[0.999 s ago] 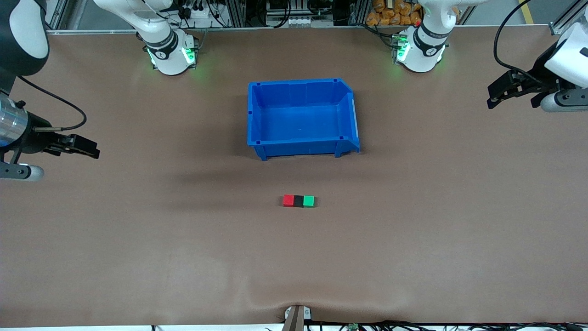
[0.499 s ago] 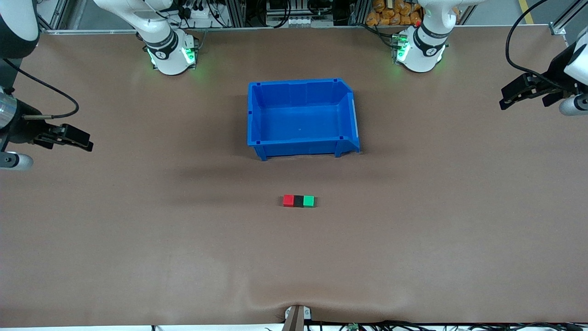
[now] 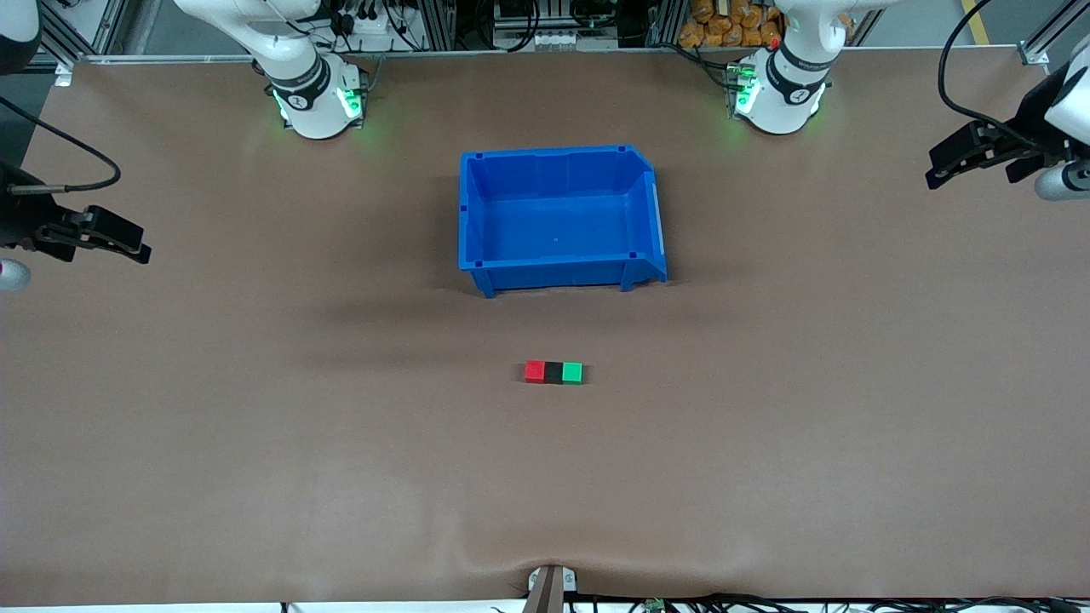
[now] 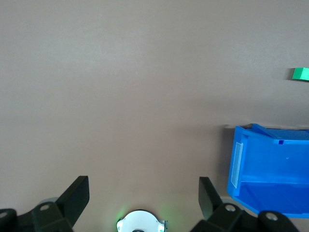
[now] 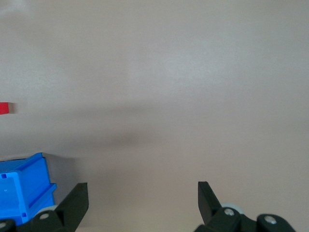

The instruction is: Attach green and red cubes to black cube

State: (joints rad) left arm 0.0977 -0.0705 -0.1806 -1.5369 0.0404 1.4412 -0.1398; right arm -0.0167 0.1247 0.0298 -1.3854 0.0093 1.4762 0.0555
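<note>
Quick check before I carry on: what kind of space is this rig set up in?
Most likely a robotics lab or test cell. The brown table carries only a blue bin and the joined red cube, black cube and green cube; aluminium framing and cables run along the arms' edge.

On my worktop (image 3: 255, 477) I count three cubes (one red cube (image 3: 535, 371), one black cube (image 3: 553, 372), one green cube (image 3: 572, 372)) and one blue bin (image 3: 477, 213).
</note>
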